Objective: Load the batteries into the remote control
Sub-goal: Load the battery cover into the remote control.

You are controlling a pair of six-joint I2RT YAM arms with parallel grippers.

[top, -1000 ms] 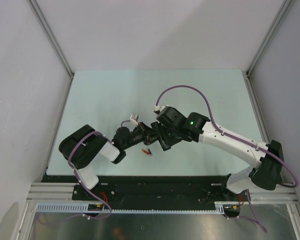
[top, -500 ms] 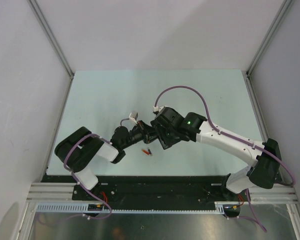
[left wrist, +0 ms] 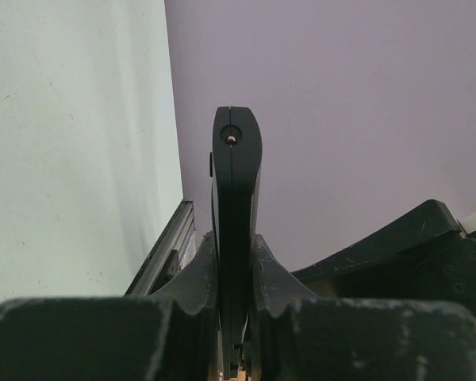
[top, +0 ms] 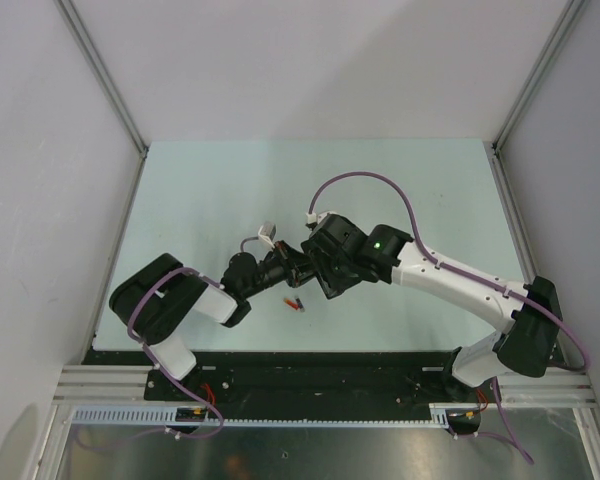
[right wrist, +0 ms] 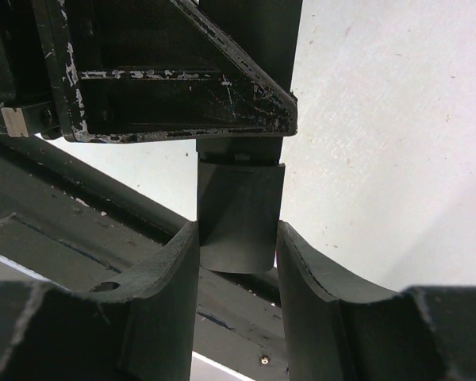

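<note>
My left gripper (top: 283, 268) is shut on the black remote control (left wrist: 236, 182), which stands edge-on out of its jaws (left wrist: 235, 270). My right gripper (top: 316, 272) meets it from the other side. In the right wrist view its fingers (right wrist: 238, 254) are closed on both sides of the remote's end section (right wrist: 239, 218), which has a seam across it. Two small batteries (top: 294, 303), one red-orange, lie on the table just in front of the grippers, touched by neither.
The pale green table (top: 210, 200) is walled by white panels at the back and sides. A black base rail (top: 300, 365) runs along the near edge. Purple cables loop over both arms.
Both arms shifted slightly with the remote held between them, then stayed still. The batteries have not moved.
</note>
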